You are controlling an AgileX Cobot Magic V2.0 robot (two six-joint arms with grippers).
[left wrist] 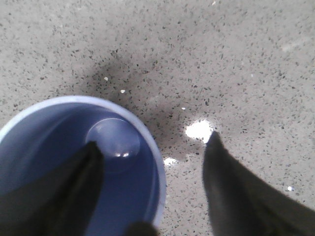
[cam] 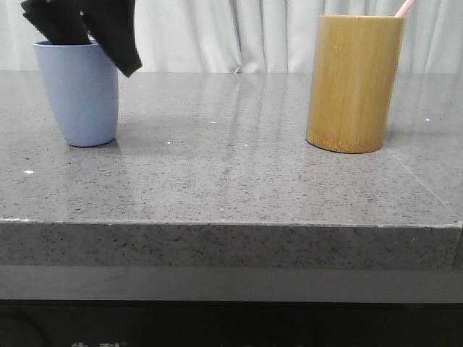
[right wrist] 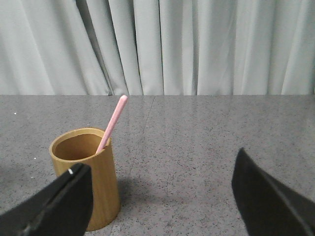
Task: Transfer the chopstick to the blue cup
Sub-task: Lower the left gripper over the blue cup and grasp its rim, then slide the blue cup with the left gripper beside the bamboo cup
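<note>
The blue cup [cam: 78, 94] stands upright at the far left of the table and looks empty from above in the left wrist view [left wrist: 115, 142]. My left gripper [cam: 94, 29] hangs just over it, open and empty [left wrist: 153, 140], one finger over the cup's mouth and the other outside the rim. One pale pink chopstick [right wrist: 113, 123] leans in the tan bamboo holder [right wrist: 106, 182] at the right [cam: 354, 83]; only its tip [cam: 405, 7] shows in the front view. My right gripper [right wrist: 163, 160] is open and empty, beside and short of the holder.
The grey speckled table [cam: 231, 166] has its front edge near the camera. Pale curtains [right wrist: 197, 44] hang behind the table. A seam line runs across the tabletop at the right.
</note>
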